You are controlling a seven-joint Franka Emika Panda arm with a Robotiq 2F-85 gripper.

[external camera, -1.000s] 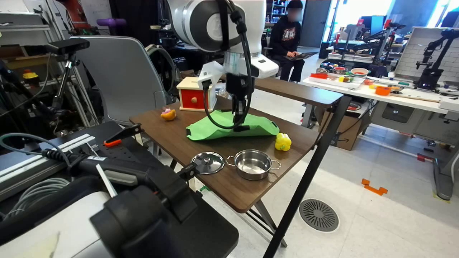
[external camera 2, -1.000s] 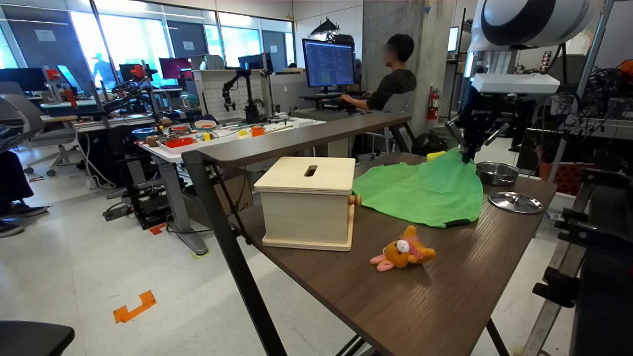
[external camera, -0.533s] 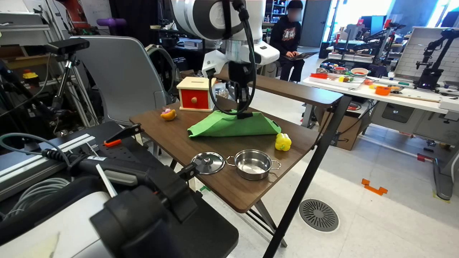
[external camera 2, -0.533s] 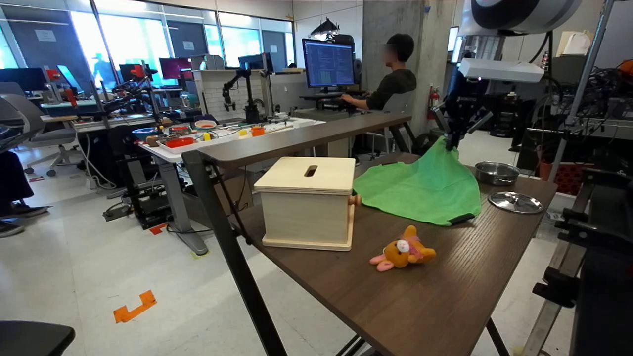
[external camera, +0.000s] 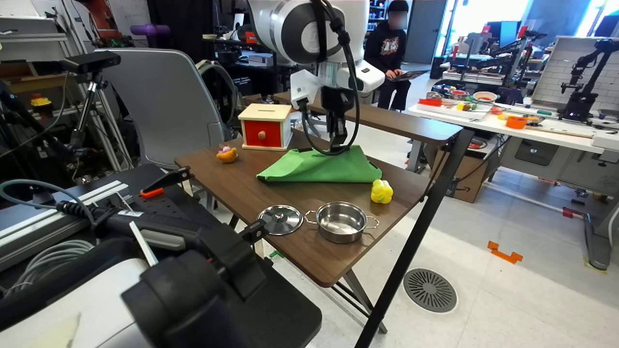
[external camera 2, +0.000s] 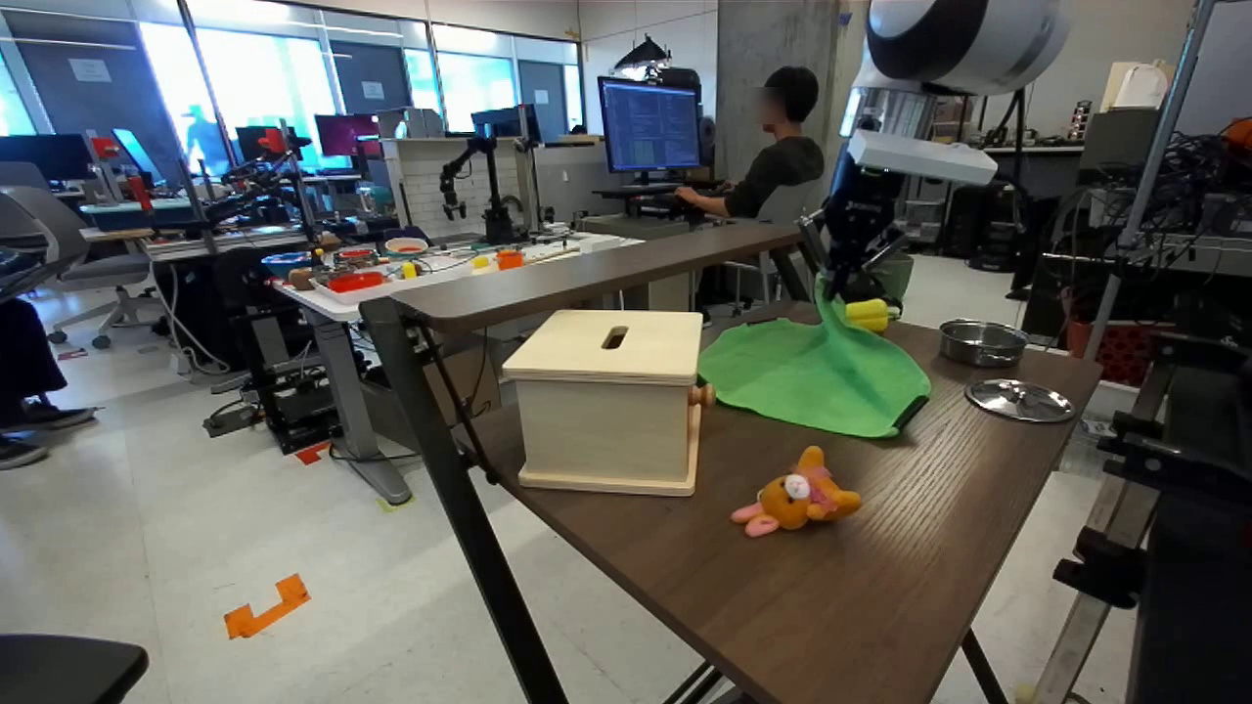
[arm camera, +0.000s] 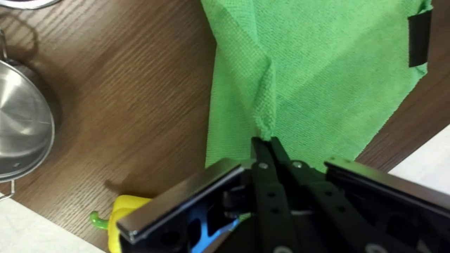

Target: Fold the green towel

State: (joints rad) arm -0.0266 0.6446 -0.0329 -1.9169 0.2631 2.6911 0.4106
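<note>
White glare at the windows [external camera 2: 259, 93]

One of each at one brown table [external camera: 271, 195]

One green towel [arm camera: 323, 88], one steel pot [external camera: 341, 223] with two handles [external camera: 377, 222], one lid [external camera: 280, 221], one yellow pepper [external camera: 382, 191], one orange plush toy [external camera 2: 794, 501], one wooden box [external camera 2: 602, 425]; one gripper [arm camera: 266, 140].

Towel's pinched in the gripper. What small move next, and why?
I'd probably shift the gripper slightly away from the pot. In an exterior view, the towel rises to a peak where it's pinched, so the fold isn't laid down; in the wrist view, towel spreads beyond the pinch, opposite the pot's side, so there seems cloth left to cover.
</note>
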